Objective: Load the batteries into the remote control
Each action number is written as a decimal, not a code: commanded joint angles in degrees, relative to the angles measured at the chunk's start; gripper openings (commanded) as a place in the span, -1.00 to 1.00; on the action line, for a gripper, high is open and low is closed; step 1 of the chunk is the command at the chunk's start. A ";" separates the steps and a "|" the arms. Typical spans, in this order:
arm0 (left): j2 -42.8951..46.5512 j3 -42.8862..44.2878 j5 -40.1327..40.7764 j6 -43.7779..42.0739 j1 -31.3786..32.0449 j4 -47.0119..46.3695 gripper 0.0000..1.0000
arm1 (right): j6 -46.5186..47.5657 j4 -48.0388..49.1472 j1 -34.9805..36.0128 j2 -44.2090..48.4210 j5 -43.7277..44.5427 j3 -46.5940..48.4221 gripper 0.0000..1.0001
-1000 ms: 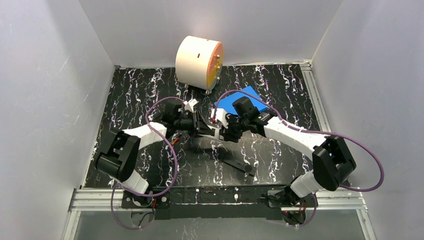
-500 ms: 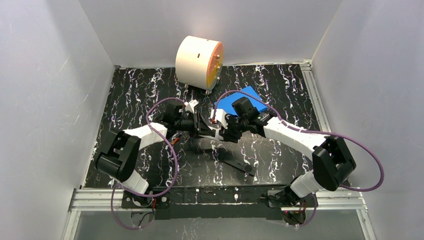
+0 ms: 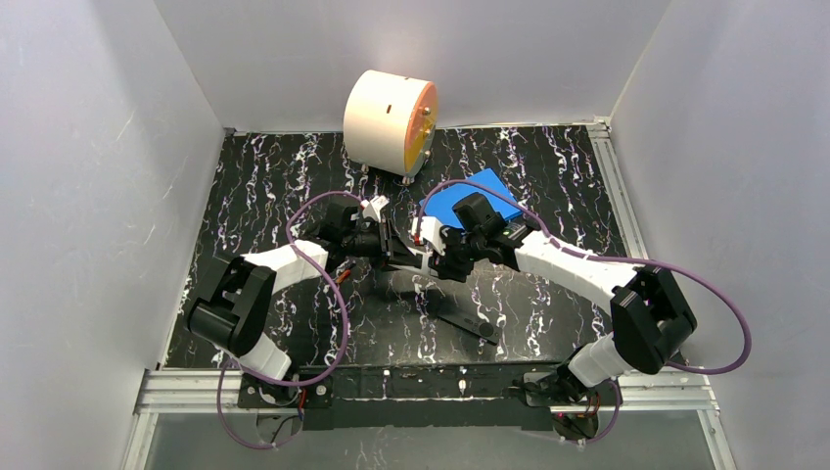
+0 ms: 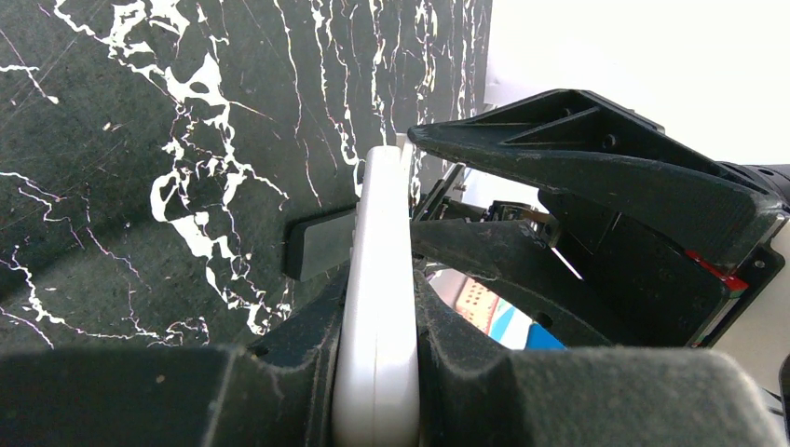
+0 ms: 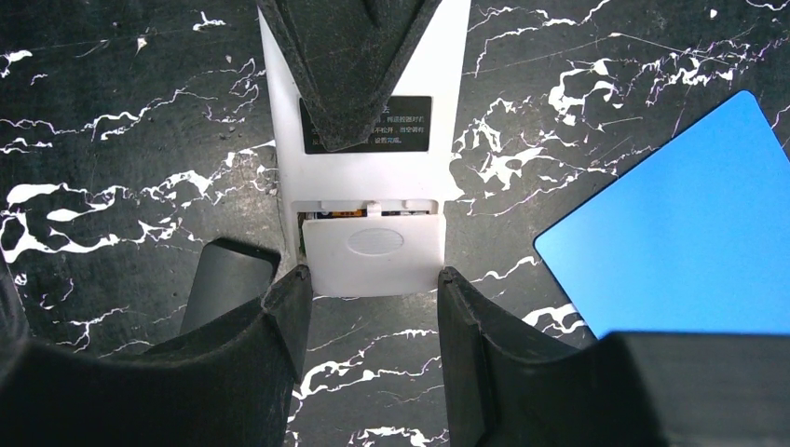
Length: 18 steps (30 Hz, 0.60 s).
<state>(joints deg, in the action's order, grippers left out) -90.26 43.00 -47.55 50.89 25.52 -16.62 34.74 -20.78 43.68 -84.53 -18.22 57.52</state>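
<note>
worktop [image 5: 112,140]: black marble-patterned sheet with white veins, slightly scuffed, low sheen
remote control [image 5: 368,172]: smooth white plastic, satin; black printed label
jaws: matt black, grainy plastic
blue pad [image 5: 689,223]: flat, matt, even blue
drum [image 3: 390,119]: smooth cream body, orange face

White, black and blue over marbled black

A white plastic remote control [image 5: 365,168] bears a black label with white print; black tabletop [image 5: 112,112] is veined white; flat rectangular card [image 5: 689,223] is plain blue.

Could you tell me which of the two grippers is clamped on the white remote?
The left gripper: its fingers squeeze the white remote edge-on, while the right gripper holds the battery cover at the remote's end.
</note>
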 commanded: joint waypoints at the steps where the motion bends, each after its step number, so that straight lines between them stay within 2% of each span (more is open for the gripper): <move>1: 2.81 1.21 -0.85 0.31 0.34 -1.49 -1.00 | 0.69 0.83 0.44 0.77 -0.45 -0.39 -0.06; 18: 2.38 0.42 -1.20 1.02 1.84 -4.39 -1.00 | 0.38 0.86 0.53 0.33 -2.59 1.33 -0.07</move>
<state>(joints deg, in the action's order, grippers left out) -90.26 43.00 -46.74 51.22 26.48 -17.58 34.74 -20.86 43.68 -84.53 -18.13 57.49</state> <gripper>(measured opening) 0.194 0.555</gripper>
